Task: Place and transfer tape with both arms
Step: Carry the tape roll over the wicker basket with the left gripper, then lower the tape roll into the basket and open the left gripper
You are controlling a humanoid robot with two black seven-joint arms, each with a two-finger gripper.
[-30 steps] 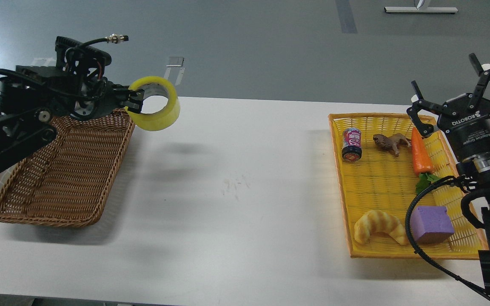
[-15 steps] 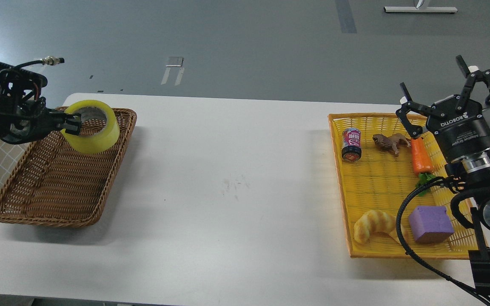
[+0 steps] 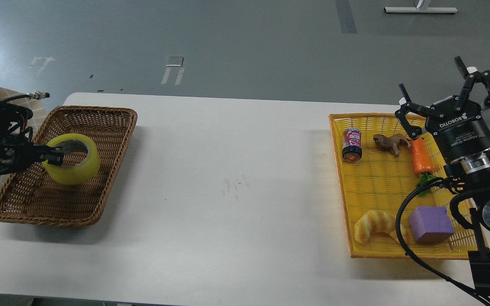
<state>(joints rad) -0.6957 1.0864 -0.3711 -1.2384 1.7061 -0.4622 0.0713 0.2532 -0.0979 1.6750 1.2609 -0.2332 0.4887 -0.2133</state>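
The wide roll of translucent yellow tape (image 3: 72,158) sits low over the brown wicker basket (image 3: 100,187) at the left, its hollow core facing up; whether it rests on the weave I cannot tell; the left gripper (image 3: 54,155) clamps its left wall; the right gripper (image 3: 447,95), fingers spread and empty, stands well apart over the yellow tray (image 3: 345,229).

A white table (image 3: 236,212) carries a brown wicker basket (image 3: 104,178) at its left end and a yellow tray (image 3: 381,253) at its right. In the tray lie a can (image 3: 351,144), a toy lion (image 3: 391,142), a carrot (image 3: 421,156), a croissant (image 3: 374,225) and a purple block (image 3: 430,223).
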